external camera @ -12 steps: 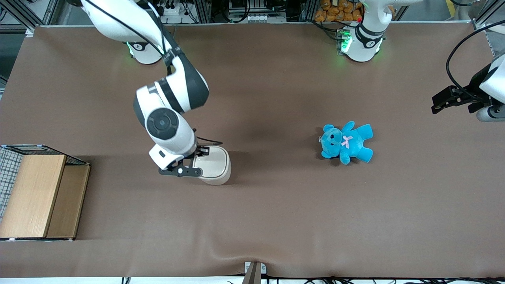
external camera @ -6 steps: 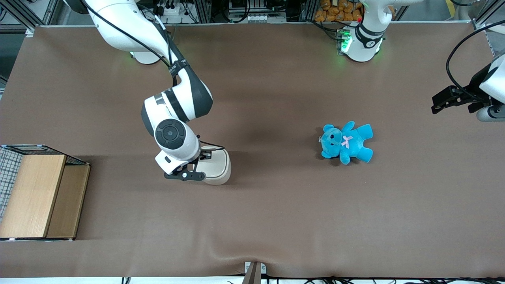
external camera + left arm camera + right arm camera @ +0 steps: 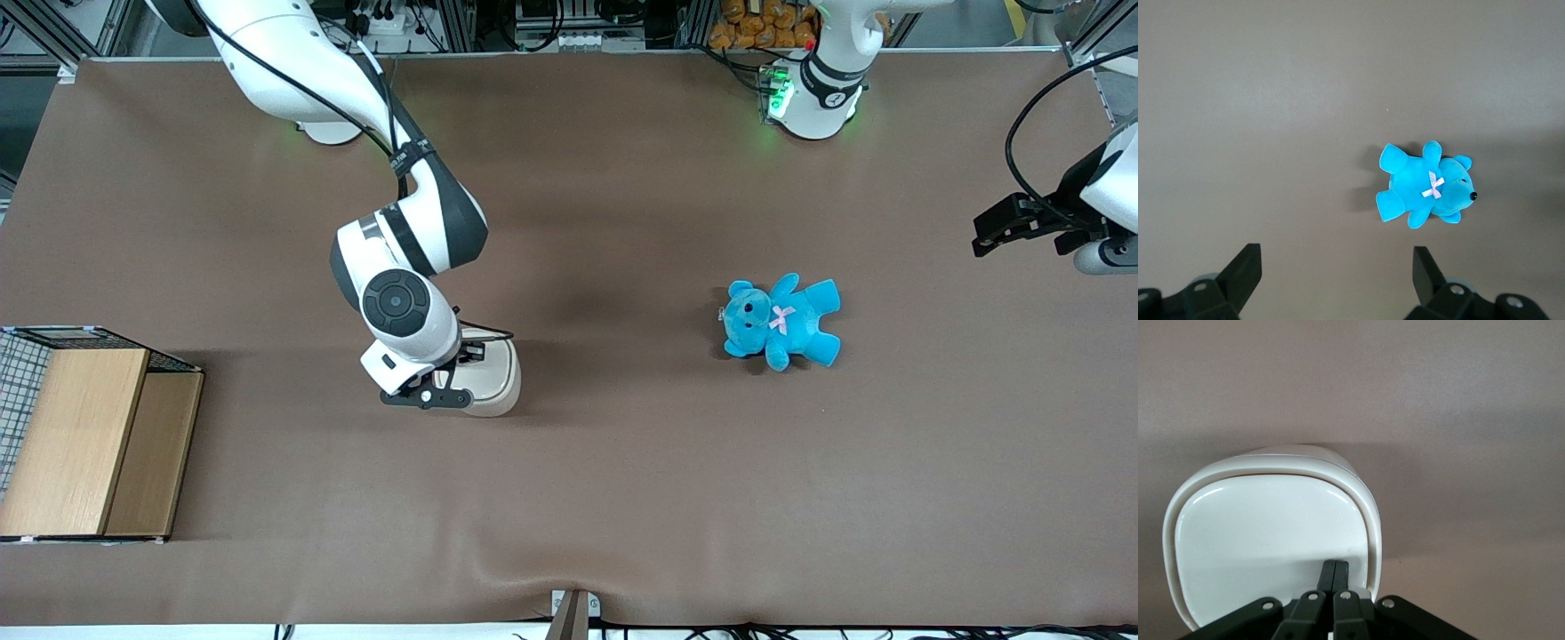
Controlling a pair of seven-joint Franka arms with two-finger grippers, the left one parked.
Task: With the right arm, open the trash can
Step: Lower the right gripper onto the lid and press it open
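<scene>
A brown cloth-covered table (image 3: 622, 498) is stretching across the whole scene, with cabling and metal framing running along its edge by the arm bases. The right arm (image 3: 391, 222) is reaching down over the trash can (image 3: 493, 378), which is standing with its cream-white lid lying flat and closed. The gripper (image 3: 1335, 577) is sitting right at the lid's edge, its two black fingers (image 3: 1328, 573) pressed together with no gap, pinching nothing. A blue teddy bear (image 3: 780, 322) is lying on its back well apart from the can, toward the parked arm's end of the table. A wooden-panelled wire box (image 3: 84, 436) is standing at the working arm's end, well clear. Nothing is crowding the can itself.
</scene>
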